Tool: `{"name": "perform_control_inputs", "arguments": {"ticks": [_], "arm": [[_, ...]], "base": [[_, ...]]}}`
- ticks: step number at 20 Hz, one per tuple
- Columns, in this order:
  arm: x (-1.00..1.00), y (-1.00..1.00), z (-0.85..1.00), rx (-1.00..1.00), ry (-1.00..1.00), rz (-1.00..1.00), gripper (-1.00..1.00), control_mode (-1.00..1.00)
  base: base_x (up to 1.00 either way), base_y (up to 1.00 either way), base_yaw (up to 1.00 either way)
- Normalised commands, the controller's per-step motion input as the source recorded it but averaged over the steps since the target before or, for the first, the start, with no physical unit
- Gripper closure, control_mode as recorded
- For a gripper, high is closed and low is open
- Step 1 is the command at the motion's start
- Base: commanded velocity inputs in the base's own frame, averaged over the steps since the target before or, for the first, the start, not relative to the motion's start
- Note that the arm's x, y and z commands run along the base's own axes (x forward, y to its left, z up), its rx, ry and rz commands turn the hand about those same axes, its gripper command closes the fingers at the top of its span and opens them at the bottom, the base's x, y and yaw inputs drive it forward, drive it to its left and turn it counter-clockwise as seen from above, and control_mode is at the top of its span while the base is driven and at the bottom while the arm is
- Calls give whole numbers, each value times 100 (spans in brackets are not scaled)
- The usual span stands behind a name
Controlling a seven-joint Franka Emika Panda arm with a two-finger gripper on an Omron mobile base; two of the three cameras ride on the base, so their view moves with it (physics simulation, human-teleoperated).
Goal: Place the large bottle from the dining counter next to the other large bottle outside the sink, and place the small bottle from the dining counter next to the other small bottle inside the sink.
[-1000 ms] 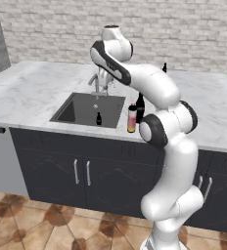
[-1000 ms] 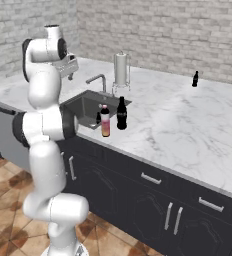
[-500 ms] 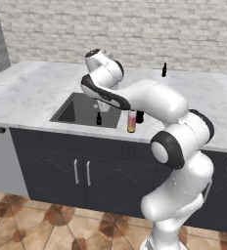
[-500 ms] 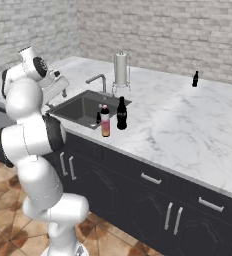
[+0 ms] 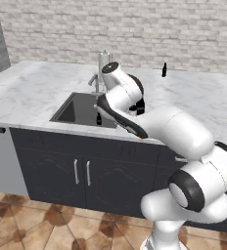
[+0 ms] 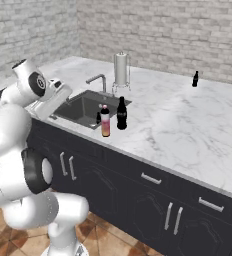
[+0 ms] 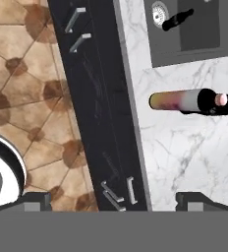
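Bottles: four in total.
- Large: two, the pink-orange bottle (image 6: 105, 122) and the all-dark bottle (image 6: 121, 114), side by side on the worktop (image 6: 178, 125).
- Small and dark: two, the small bottle in the sink (image 6: 98, 118) and the small bottle at the back (image 6: 195, 78) of the worktop.

Sink (image 6: 78, 108): one.
Faucet (image 6: 99, 80): one.
Upright paper roll (image 6: 120, 69): one.
Cabinet handles (image 6: 151, 178): six countable in the right base view, four vertical and two horizontal.
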Motion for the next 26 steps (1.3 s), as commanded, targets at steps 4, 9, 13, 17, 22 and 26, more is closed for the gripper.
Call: {"name": "perform_control_inputs", "arguments": {"ticks": [4,9,13,17,22,26], "arm": [[-18,-30,-6,10,-4,-40,-100,-100],[0,-8,-1,25,-1,-51,-100,-100],[-2,0,0,27,-2,-54,-100,-100],[-6,-1,-12,17,0,-49,-100,-100],[-17,-15,-32,5,0,-34,-100,-100],[-28,-41,-43,0,0,-7,-100,-100]], "base": [[0,0,0],[0,0,0],[0,0,0],[0,0,0],[0,0,0],[0,0,0]]}}
